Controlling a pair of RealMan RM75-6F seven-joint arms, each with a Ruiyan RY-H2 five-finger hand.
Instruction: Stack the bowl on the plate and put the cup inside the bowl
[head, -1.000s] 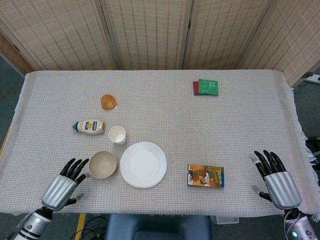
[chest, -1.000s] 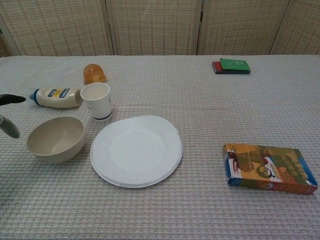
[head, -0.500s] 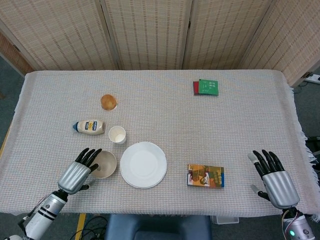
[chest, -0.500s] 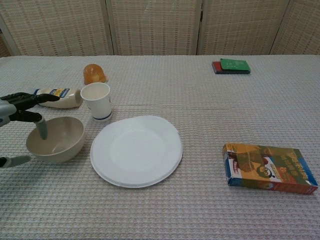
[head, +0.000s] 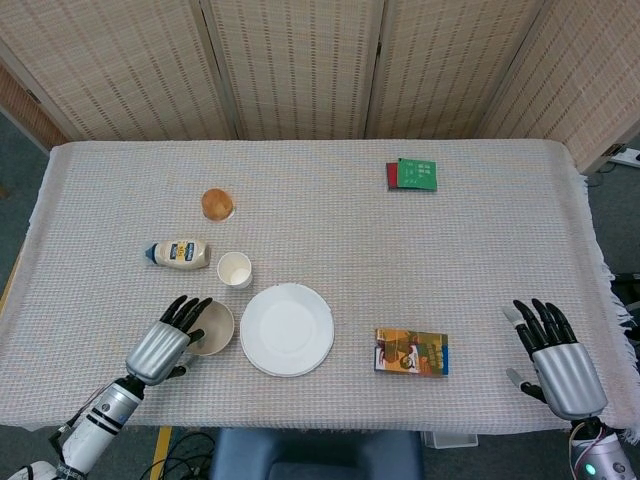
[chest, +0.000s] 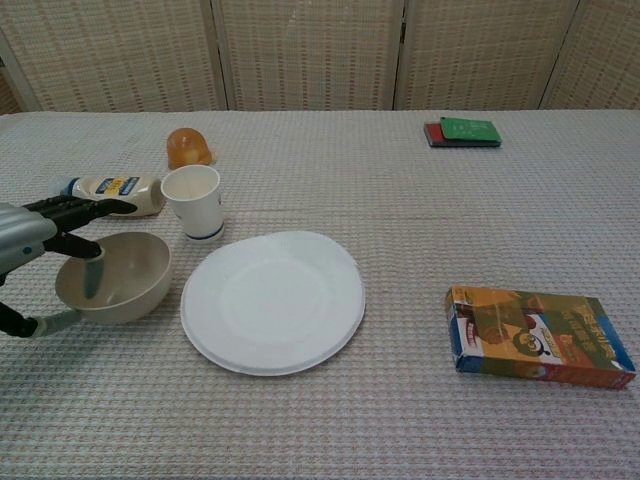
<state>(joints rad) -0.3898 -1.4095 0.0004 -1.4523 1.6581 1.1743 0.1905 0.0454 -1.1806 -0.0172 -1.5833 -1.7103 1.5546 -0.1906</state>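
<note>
A beige bowl (head: 214, 326) (chest: 120, 275) stands left of the white plate (head: 287, 329) (chest: 272, 300), its rim nearly touching the plate's. My left hand (head: 163, 343) (chest: 38, 243) hangs over the bowl's left rim with its fingers apart. One finger dips inside the bowl and the thumb lies outside the wall, low by the cloth. No firm hold on the bowl shows. The white paper cup (head: 234, 270) (chest: 193, 200) stands upright just behind bowl and plate. My right hand (head: 555, 358), empty with its fingers spread, hovers far off at the table's near right edge, in the head view only.
A mayonnaise bottle (head: 180, 253) (chest: 110, 192) lies on its side left of the cup. An orange jelly cup (head: 217, 204) (chest: 187, 147) stands behind it. A snack box (head: 411, 352) (chest: 540, 335) lies right of the plate. Red and green booklets (head: 412, 174) (chest: 462, 131) lie at the far right.
My left hand has moved right and forward, from beside the bowl to over its left rim, with a finger now inside. Bowl, plate and cup stay put. The right hand barely shifted.
</note>
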